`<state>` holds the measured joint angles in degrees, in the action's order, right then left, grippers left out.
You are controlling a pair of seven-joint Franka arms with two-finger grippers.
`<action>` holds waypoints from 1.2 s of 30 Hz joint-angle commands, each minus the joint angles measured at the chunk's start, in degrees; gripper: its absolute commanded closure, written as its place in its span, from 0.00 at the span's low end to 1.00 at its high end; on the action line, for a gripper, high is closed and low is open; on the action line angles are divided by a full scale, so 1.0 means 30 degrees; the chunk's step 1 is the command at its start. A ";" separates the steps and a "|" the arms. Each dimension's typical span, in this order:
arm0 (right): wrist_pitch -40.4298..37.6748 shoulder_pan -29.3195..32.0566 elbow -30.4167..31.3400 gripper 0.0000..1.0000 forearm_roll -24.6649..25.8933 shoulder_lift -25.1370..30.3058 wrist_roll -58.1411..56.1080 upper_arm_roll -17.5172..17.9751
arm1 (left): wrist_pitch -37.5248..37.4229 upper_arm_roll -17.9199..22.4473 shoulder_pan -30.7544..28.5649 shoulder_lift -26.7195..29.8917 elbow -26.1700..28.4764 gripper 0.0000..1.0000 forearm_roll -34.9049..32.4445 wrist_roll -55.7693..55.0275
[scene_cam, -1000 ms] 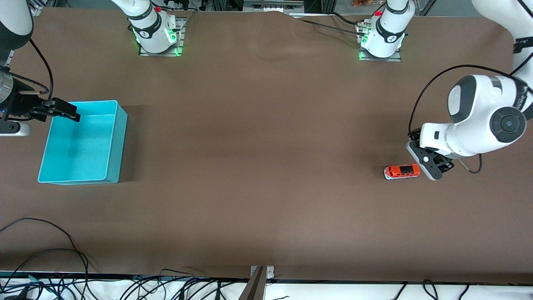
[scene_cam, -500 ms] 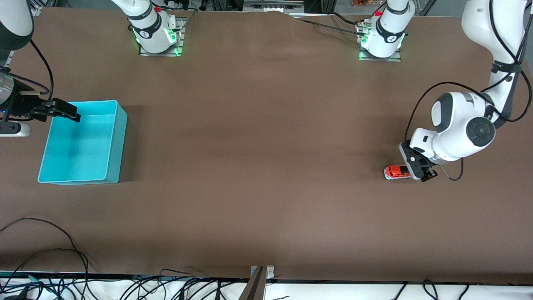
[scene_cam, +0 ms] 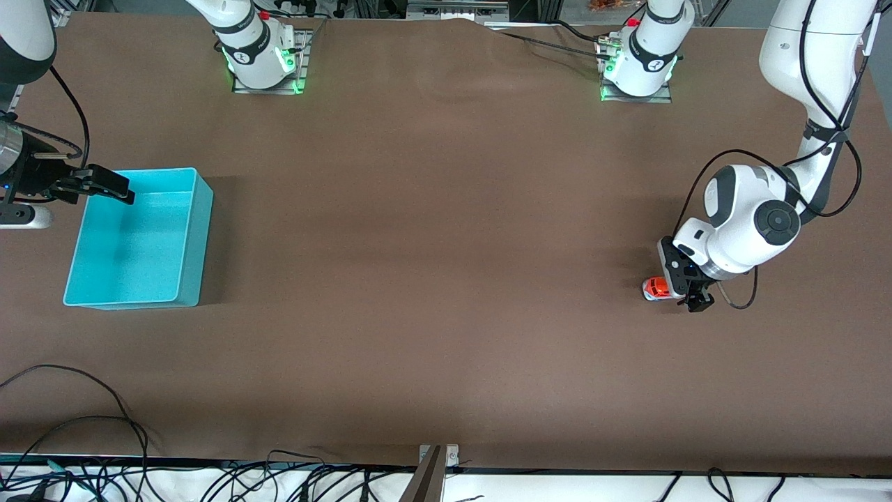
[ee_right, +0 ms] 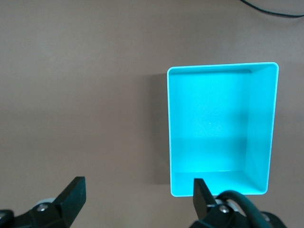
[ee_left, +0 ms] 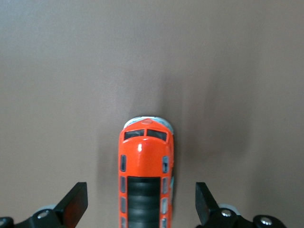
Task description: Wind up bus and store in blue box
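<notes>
1. The bus [ee_left: 146, 176] sat on the tabletop [scene_cam: 446, 279] at the left arm's end, its long axis running between the left gripper's [scene_cam: 686, 287] spread fingers [ee_left: 73, 204], a gap on each side.
2. That gripper was over the bus's rear, holding nothing; the nose poked out at its 9 o'clock in the front view.
3. The right gripper [scene_cam: 104, 185] waited wide open and empty over the blue box's [scene_cam: 191, 237] edge, well apart from the bus.
</notes>
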<state>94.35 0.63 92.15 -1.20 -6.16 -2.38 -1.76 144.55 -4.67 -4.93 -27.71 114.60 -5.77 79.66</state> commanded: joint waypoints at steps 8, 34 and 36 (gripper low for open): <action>-0.0162 -0.0035 -0.0482 0.00 0.0311 -0.0173 0.0209 -0.0028 | 0.0800 -0.0085 -0.0202 -0.0900 0.0033 0.04 -0.0918 0.0604; -0.0162 -0.0035 -0.0482 0.00 0.0311 -0.0261 0.0209 -0.0028 | 0.0595 -0.0085 -0.0026 -0.1222 0.0033 0.76 -0.0947 0.1863; -0.0162 -0.0035 -0.0482 0.00 0.0311 -0.0261 0.0209 -0.0028 | 0.0595 -0.0085 -0.0026 -0.1281 0.0033 0.77 -0.0947 0.1892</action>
<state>94.35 0.63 92.14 -1.18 -6.34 -2.38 -1.76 146.18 -4.78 -4.94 -30.69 114.55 -7.15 83.30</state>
